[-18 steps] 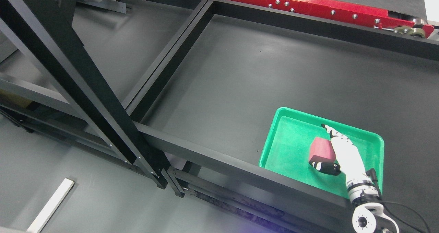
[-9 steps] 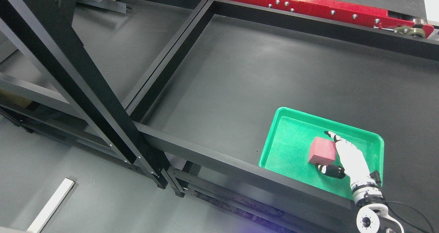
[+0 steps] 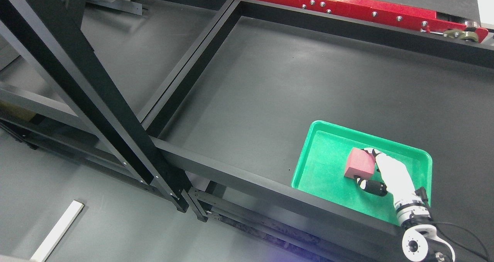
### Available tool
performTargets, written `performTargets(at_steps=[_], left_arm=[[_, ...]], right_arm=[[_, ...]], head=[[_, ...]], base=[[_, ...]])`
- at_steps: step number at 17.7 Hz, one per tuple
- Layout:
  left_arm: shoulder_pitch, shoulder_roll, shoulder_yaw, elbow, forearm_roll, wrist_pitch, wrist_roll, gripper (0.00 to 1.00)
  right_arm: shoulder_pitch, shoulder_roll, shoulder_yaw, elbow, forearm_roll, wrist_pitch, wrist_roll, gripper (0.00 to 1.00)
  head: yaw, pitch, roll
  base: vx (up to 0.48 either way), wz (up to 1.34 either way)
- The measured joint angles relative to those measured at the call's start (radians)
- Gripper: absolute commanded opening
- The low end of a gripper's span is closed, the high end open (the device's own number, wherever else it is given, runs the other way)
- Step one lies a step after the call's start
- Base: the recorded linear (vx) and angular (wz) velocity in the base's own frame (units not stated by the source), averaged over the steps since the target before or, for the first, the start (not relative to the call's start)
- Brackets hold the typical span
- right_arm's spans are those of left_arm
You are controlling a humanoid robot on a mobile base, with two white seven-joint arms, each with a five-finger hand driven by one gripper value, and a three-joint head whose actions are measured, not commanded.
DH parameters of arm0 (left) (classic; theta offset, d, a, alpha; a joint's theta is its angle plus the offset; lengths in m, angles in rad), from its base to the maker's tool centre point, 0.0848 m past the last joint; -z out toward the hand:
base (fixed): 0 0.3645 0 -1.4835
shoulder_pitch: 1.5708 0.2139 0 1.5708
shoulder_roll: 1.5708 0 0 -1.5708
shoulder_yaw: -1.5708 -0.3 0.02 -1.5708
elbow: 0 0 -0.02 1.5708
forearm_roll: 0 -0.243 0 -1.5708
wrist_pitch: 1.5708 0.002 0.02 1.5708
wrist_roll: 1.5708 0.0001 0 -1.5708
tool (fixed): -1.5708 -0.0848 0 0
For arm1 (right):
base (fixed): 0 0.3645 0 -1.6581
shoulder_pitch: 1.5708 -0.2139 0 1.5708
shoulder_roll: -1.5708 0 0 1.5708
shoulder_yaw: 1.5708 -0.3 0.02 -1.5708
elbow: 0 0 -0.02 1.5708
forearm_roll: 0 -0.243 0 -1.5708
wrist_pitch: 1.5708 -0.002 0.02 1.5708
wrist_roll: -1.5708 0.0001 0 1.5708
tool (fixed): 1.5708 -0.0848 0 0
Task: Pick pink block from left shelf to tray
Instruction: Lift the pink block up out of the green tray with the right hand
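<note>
While the pink rectangular block [image 3: 359, 164] lies inside the green plastic tray [image 3: 320, 165], near the tray's middle, the robot's white right hand [image 3: 388, 173] flanks it from about four o'clock: one finger curls over the block's far corner and the dark thumb reaches beneath its near edge, though a firm grip cannot be confirmed. Around the tray stretches a dark grey shelf surface [image 3: 278, 84], bounded by a black metal frame [image 3: 239, 179].
</note>
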Motion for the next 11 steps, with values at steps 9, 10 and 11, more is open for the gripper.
performTargets(at_steps=[9, 10, 11], left_arm=[[0.0, 0.0, 0.0, 0.0, 0.0, 0.0, 0.0, 1.0], [0.0, 0.0, 0.0, 0.0, 0.0, 0.0, 0.0, 1.0], [0.0, 0.0, 0.0, 0.0, 0.0, 0.0, 0.0, 1.0]], right_arm=[[-0.003, -0.004, -0.049, -0.015, -0.113, -0.179, -0.223, 0.05], [-0.002, -0.004, -0.054, -0.019, -0.128, -0.189, -0.243, 0.05], [0.001, -0.003, -0.06, -0.024, -0.144, -0.195, -0.261, 0.05]], head=[[0.0, 0.0, 0.0], [0.0, 0.0, 0.0], [0.0, 0.0, 0.0]], base=[[0.0, 0.0], [0.0, 0.0], [0.0, 0.0]])
